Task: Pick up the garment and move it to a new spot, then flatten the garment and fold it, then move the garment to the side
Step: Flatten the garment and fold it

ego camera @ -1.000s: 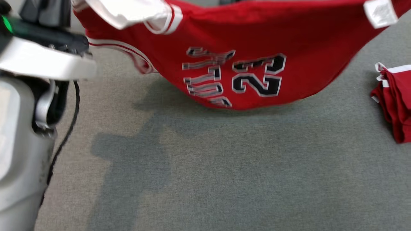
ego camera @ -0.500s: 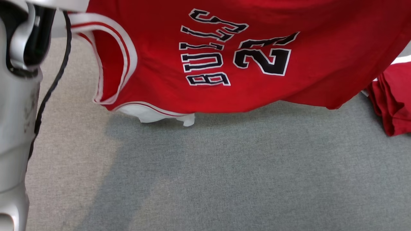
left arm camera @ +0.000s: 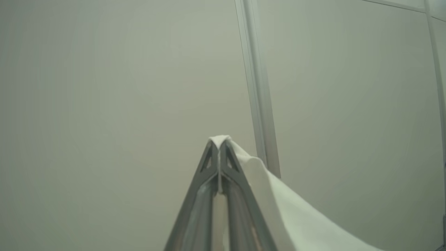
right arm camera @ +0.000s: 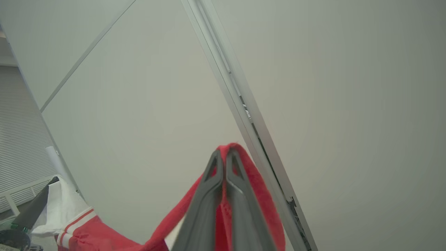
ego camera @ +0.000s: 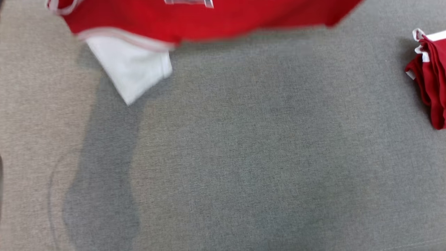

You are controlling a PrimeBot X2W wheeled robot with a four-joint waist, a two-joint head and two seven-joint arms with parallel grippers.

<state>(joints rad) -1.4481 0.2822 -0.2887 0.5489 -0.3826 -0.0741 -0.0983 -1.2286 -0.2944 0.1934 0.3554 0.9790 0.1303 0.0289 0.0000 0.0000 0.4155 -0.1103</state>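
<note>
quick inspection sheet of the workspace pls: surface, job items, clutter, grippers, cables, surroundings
surface: grey woven fabric surface, shadowed under the garment
job's things: red sleeveless jersey with white trim, blurred, hanging along the top of the head view; a white fabric flap dangles from it
clutter: stack of red garments with white edging at the surface's right edge
grippers: left gripper, jaws shut on white cloth of the jersey; right gripper, jaws shut on its red cloth
cables: nothing seen
surroundings: pale wall panels with a metal joint strip; slatted blind in the right wrist view
</note>
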